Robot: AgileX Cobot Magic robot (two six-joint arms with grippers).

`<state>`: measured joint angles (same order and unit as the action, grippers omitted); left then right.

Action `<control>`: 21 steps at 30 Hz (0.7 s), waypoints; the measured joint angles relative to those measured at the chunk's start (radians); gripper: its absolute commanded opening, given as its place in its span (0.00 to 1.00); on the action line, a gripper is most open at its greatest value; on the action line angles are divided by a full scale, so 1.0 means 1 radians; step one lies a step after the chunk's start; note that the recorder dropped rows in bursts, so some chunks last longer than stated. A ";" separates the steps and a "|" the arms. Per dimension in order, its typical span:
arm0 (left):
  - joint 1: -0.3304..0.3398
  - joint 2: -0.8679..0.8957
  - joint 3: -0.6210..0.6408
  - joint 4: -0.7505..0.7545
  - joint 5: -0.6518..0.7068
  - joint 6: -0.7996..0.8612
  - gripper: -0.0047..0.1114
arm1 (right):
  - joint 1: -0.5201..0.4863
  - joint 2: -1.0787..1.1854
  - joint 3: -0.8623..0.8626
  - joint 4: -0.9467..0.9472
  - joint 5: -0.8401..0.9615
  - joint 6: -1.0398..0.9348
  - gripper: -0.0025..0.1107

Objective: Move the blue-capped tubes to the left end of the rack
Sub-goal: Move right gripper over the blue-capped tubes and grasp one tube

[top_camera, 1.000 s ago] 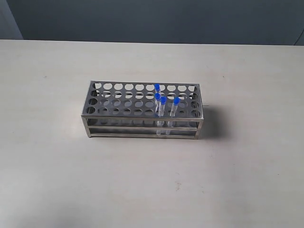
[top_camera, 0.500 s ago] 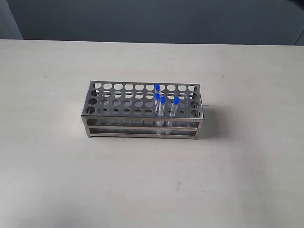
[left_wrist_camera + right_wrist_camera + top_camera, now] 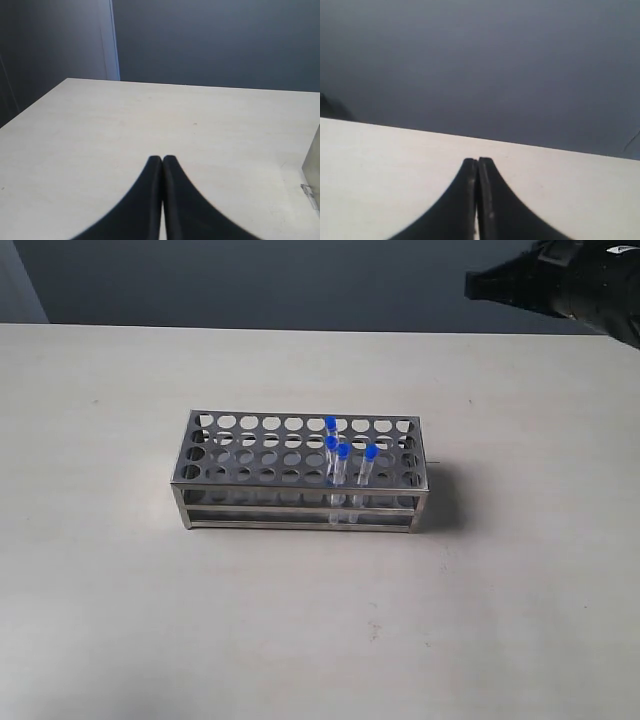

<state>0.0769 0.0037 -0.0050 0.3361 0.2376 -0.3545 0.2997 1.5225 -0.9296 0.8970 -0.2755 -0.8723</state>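
While my right gripper (image 3: 478, 162) and left gripper (image 3: 162, 159) both have their fingers pressed flat together with nothing between them, no tube is getting picked, so step one is spreading a pair. The four blue-capped tubes (image 3: 343, 465) stand upright in the rack (image 3: 250, 455), bunched just right of its middle; the holes at the left end look free. My right arm (image 3: 590, 285) hangs high over the far right corner of the table (image 3: 120, 620), well apart from the rack. My plan: come straight down over one cap, pinch just under it, lift dead vertical so the tube doesn't scrape its hole. Neighbours sit close, so keep the spread narrow.
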 measured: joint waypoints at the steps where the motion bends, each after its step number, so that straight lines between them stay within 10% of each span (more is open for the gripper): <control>1: 0.000 0.000 0.000 0.000 0.000 0.000 0.04 | 0.000 -0.002 0.004 -0.106 0.006 0.123 0.02; 6: 0.000 0.000 0.000 0.000 0.000 0.000 0.04 | -0.005 -0.025 0.015 -0.846 0.043 0.856 0.02; 21: 0.000 0.000 0.000 0.000 0.000 0.000 0.04 | 0.032 -0.129 0.507 -1.038 -0.354 0.962 0.05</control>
<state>0.0769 0.0037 -0.0050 0.3361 0.2376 -0.3545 0.3313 1.3938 -0.4227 -0.1414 -0.6290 0.0902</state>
